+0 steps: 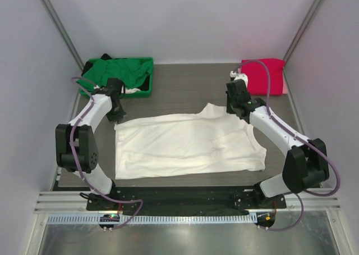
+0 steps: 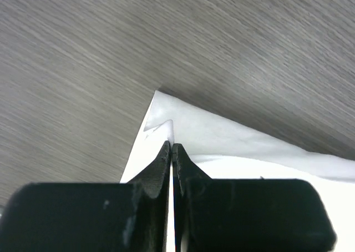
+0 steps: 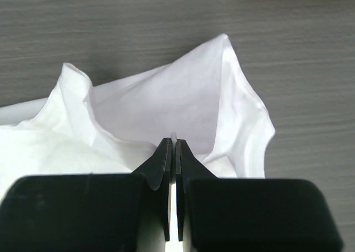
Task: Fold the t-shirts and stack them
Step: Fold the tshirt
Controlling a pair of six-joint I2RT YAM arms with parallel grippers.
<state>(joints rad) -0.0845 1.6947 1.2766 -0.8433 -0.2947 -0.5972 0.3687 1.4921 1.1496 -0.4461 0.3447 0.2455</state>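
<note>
Left gripper point(image 2: 173, 147): we record its jaws clamped on the far left corner of the white t-shirt point(image 1: 185, 145), a thin sliver of cloth showing between them and the corner tip poking past the fingertips. Right gripper point(image 3: 172, 144): we find it likewise pinched on white fabric, at a raised peak along the shirt's far right edge. White t-shirt: spread nearly flat across the middle of the grey wood-grain table point(image 1: 185, 83), between the two arms. Pink-red t-shirt point(image 1: 262, 75): folded, at the far right corner, apart from the white one. Green t-shirt point(image 1: 120, 71): bunched in the green bin point(image 1: 150, 78) at the far left
</note>
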